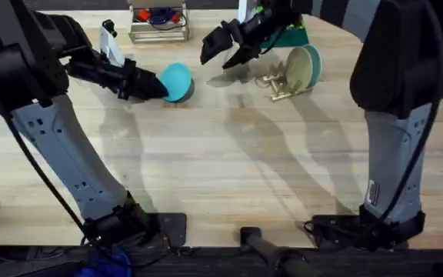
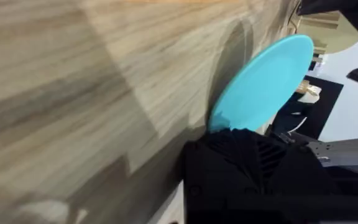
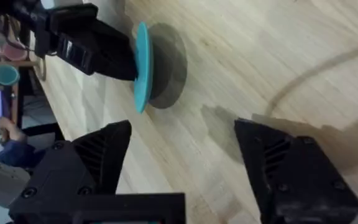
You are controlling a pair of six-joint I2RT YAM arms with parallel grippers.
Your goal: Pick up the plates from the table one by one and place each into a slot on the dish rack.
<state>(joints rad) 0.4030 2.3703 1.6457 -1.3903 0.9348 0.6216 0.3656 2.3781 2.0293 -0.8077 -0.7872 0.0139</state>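
While left gripper (image 1: 154, 86) pinches blue plate (image 1: 178, 80) tilted off desk (image 1: 221, 177), right gripper (image 1: 223, 46) hangs spread; next, carry toward rack (image 1: 281, 83) at 3 o'clock.

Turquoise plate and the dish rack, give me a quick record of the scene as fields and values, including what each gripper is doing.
turquoise plate: tilted up on edge above the table, its shadow on the wood beneath
left gripper: shut on the turquoise plate's rim
right gripper: open, holding nothing, in the air between the turquoise plate and the dish rack
dish rack: pale wooden pegs, a little right of the table's middle
plates in rack: a cream-green plate upright, a light blue plate right behind it
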